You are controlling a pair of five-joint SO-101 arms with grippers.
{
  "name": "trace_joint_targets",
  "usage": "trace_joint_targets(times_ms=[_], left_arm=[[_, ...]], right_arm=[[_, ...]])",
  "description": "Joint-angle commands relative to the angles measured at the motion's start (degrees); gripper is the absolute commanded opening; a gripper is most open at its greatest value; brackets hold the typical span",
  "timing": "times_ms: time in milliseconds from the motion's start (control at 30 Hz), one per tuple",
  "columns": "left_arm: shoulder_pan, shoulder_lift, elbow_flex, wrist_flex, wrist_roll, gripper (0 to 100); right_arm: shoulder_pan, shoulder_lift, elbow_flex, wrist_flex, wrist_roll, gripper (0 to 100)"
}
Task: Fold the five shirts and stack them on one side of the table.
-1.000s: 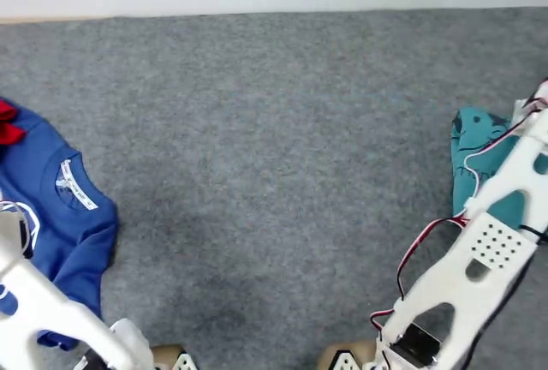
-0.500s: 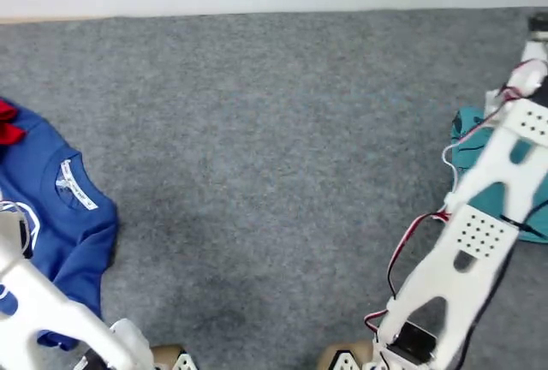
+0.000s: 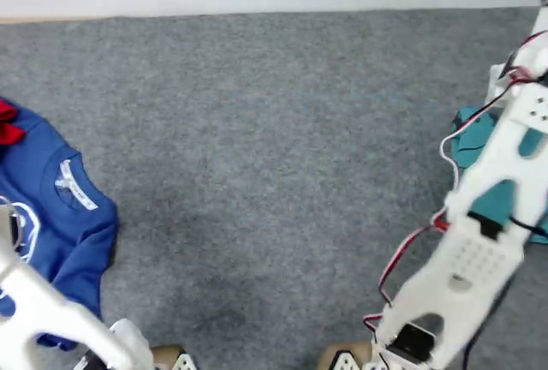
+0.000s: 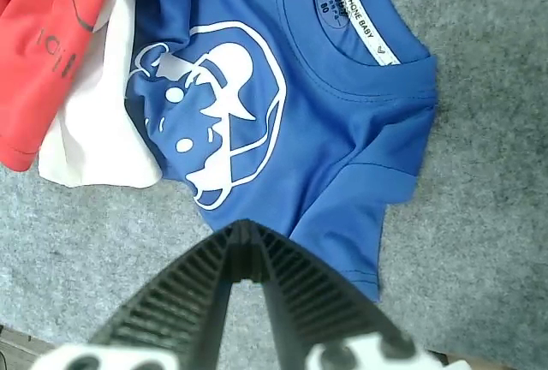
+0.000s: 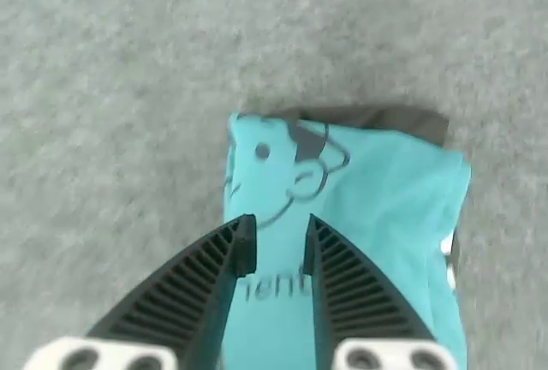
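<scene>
A folded teal shirt lies on the grey mat at the right side. My right gripper hovers just over it, its fingers slightly open with teal cloth showing in the gap. A blue shirt with a white print lies spread at the left. Beside it are a red shirt and a white shirt. My left gripper is shut above the blue shirt's lower hem, holding nothing.
The grey mat covers the table, with wide bare room in the middle. A pale wall runs along the far edge. The right arm slants over the teal shirt, and the left arm crosses the front left corner.
The right arm has swung slightly left and toward the far edge, with its wrist now higher over the teal shirt. The left arm has shifted slightly.
</scene>
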Motion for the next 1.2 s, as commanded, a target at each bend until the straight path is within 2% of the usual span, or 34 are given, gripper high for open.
trace_joint_targets(times_ms=[0,233,333,433,600,767,1000,1167], left_arm=[[0.3,-1.1,-2.2,1.0,-0.4,0],[4.2,-1.8,3.7,1.3,-1.8,0],[6.1,-1.8,5.1,1.3,-1.8,0],[8.4,-1.8,6.1,1.2,-1.8,0],[13.4,-1.8,6.6,1.1,-0.9,0],[17.0,-1.8,6.5,1.0,2.6,0],[17.0,-3.0,6.2,1.2,4.1,0],[17.9,-12.7,6.3,1.0,4.2,0]], right_arm=[[-1.6,-19.2,20.8,2.4,-0.7,10.1],[-3.3,-46.9,53.2,2.0,-0.9,10.1],[-3.3,-54.8,62.9,2.0,-1.1,10.1],[-3.0,-61.8,70.3,2.0,-4.7,10.1],[-5.9,-72.0,78.2,1.9,-10.4,10.1],[-10.2,-78.9,84.0,1.9,-10.8,10.1],[-12.1,-84.4,92.8,1.9,-10.8,10.4],[-12.1,-88.3,97.5,1.7,-10.8,10.5]])
